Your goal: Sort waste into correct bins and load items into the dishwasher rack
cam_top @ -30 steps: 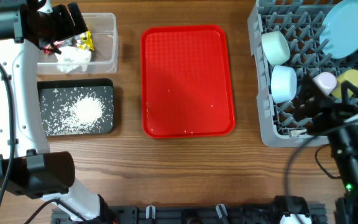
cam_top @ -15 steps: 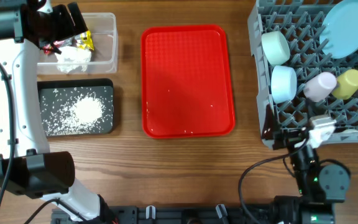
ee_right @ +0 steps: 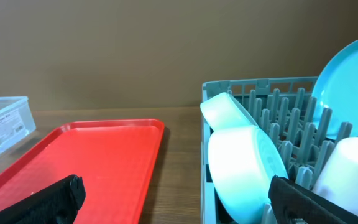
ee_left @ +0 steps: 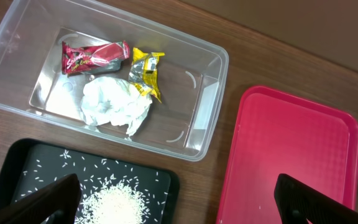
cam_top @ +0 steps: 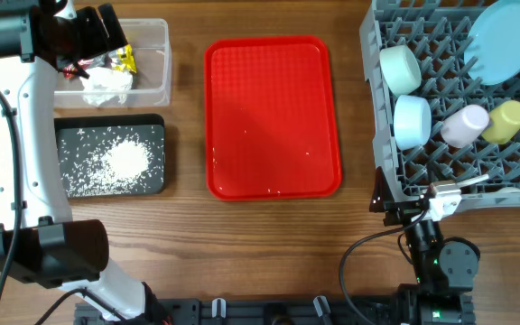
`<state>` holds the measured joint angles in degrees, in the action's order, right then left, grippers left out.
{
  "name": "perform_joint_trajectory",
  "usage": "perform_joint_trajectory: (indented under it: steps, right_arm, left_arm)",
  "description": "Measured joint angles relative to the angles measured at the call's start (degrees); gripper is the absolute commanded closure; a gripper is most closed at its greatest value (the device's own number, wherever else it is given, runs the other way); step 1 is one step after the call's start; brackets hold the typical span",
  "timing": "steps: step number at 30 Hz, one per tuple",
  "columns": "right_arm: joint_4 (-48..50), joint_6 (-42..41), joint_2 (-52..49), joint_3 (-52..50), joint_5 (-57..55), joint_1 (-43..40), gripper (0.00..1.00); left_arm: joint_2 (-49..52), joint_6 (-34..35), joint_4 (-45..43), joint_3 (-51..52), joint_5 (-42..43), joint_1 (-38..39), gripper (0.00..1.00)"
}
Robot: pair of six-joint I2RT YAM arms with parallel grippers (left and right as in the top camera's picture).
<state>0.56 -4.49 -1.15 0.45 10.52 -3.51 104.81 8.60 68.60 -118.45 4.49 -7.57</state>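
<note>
1. Grey dishwasher rack (cam_top: 382, 153): holds plate (cam_top: 504, 41), bowls (cam_top: 401, 69), pink cup (cam_top: 466, 125) and yellow cup (cam_top: 508, 120). Right gripper (ee_right: 176, 199) is spread wide, empty, just beside the near corner; a careless swing could jolt the load.
2. Red tray (cam_top: 273, 90): white specks, probably rice, easily missed.
3. Clear tub (ee_left: 207, 118): tissue (ee_left: 114, 106) and wrappers (ee_left: 95, 56) inside. Left gripper (ee_left: 176, 193) is above, fingers apart, empty; dipping could snag the rim.
4. Black tray (cam_top: 156, 131): rice (cam_top: 125, 162) piled; a nudge scatters it.

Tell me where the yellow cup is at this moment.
In the overhead view, the yellow cup sits in the dishwasher rack on the right side, right of the pinkish-white cup and below the light-blue plate in the picture.
</note>
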Motion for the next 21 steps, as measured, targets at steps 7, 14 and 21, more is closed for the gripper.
perform_joint_trajectory:
  steps: [7, 14, 21]
  right_arm:
    - [0.0, 0.0, 0.0, 0.0, -0.5, 0.0, 0.00]
    - [0.0, 0.0, 0.0, 0.0, -0.5, 0.0, 0.00]
    - [0.0, 0.0, 0.0, 0.0, -0.5, 0.0, 0.00]
  left_arm:
    - [0.0, 0.0, 0.0, 0.0, 0.0, 0.0, 0.00]
    - [0.0, 0.0, 0.0, 0.0, 0.0, 0.0, 0.00]
    - [0.0, 0.0, 0.0, 0.0, 0.0, 0.0, 0.00]
